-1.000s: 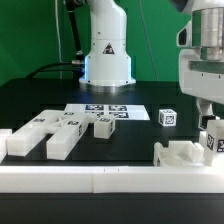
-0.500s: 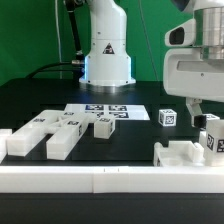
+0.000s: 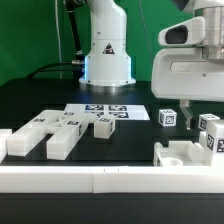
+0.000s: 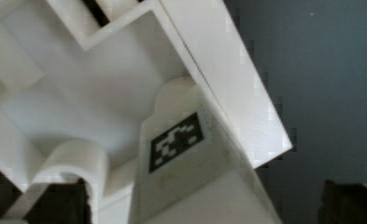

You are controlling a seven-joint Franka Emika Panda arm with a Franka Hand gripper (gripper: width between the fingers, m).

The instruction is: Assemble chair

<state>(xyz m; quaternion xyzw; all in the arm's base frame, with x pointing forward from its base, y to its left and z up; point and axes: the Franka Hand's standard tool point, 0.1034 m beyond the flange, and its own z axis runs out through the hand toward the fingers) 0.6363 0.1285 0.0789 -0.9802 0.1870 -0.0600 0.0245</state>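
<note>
Much was cut off. The arm's white wrist block ran past the exterior view's right edge and only one dark finger showed beneath it, but the jaws were released. In that view the finger hung between one tagged cube and a tagged white chair piece, which the same edge cropped. The wrist view was filled by a white part, too close to identify, bearing one tag beside one rounded peg. The rest of the chair lay loose on the black bench. There was one small block and one notched piece just behind the single long rail. At the exterior view's left sat a cluster of slabs and bars, perhaps three, though their edges merged. One marker board lay behind them, partly covered.
</note>
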